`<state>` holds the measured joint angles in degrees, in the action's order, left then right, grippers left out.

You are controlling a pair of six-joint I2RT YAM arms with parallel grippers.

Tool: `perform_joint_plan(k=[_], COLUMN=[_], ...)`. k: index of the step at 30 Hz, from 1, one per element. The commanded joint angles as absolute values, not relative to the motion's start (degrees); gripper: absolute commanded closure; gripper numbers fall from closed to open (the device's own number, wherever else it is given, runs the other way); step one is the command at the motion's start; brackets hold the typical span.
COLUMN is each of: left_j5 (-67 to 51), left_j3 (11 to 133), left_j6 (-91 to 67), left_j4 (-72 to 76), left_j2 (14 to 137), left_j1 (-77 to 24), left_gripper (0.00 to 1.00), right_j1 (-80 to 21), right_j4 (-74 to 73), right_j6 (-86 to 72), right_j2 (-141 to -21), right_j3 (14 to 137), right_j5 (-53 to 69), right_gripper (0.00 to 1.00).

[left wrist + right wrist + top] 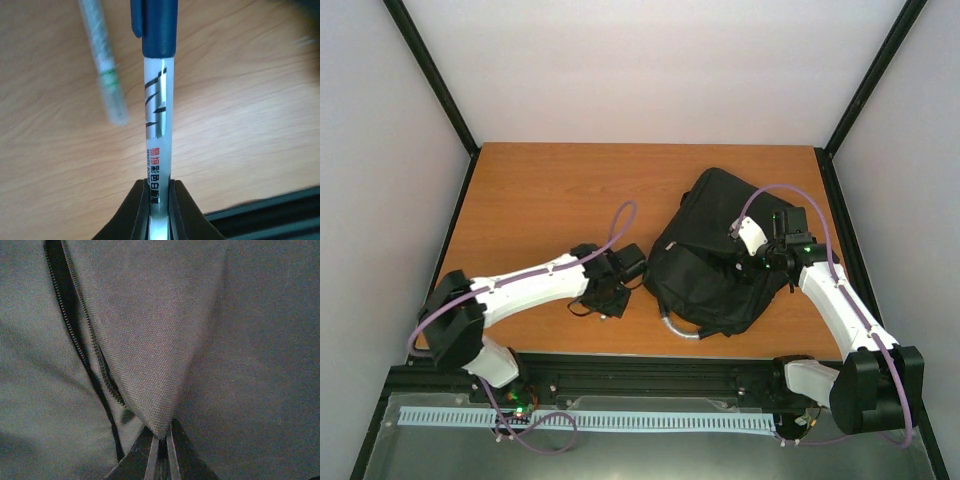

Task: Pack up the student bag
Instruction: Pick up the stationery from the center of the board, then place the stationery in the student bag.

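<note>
The student bag (710,250) is a large black backpack lying at the table's right centre, with a curved grey handle (678,329) at its near edge. My left gripper (159,192) is shut on a whiteboard marker (159,115) with a white barrel and blue cap, held above the table just left of the bag; it shows in the top view too (610,285). My right gripper (160,437) is shut on a fold of the bag's fabric (150,340) beside an open zip (80,335); in the top view it sits on the bag's right side (765,262).
A second pen (104,65) with a pale barrel and green band lies on the wooden table (540,200) under my left gripper. A black rail (270,215) runs along the table's near edge. Black frame posts stand at the back corners.
</note>
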<state>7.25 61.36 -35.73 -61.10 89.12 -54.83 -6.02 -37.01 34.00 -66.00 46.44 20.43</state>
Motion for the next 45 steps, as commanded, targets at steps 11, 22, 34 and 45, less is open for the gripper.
perform_joint_plan(k=[11,22,34,45], left_j5=[-21.7,-22.0,-13.7,-9.6], left_j3=[69.6,80.4,99.4,92.8], left_j6=[-28.0,-31.2,-32.2,-33.0], left_j4=[-32.5,-26.4,-34.9,-35.7], left_j2=[90.4,107.1,122.6,114.4], left_j1=[-56.6,-56.6,-56.6,-57.2], left_gripper=[0.99,0.99,0.97,0.68], right_j1=[-6.0,-6.0,-6.0,-6.0], right_j4=[-34.5,-32.5,-32.9,-33.0], right_j6=[32.8,32.7,33.3,33.4], right_j2=[-63.3,-57.3,-57.3,-58.2], right_j3=[45.8,44.5,44.4,44.5], right_j5=[23.0,24.6,26.4,26.0], right_gripper=[0.97,0.97,0.97,0.97])
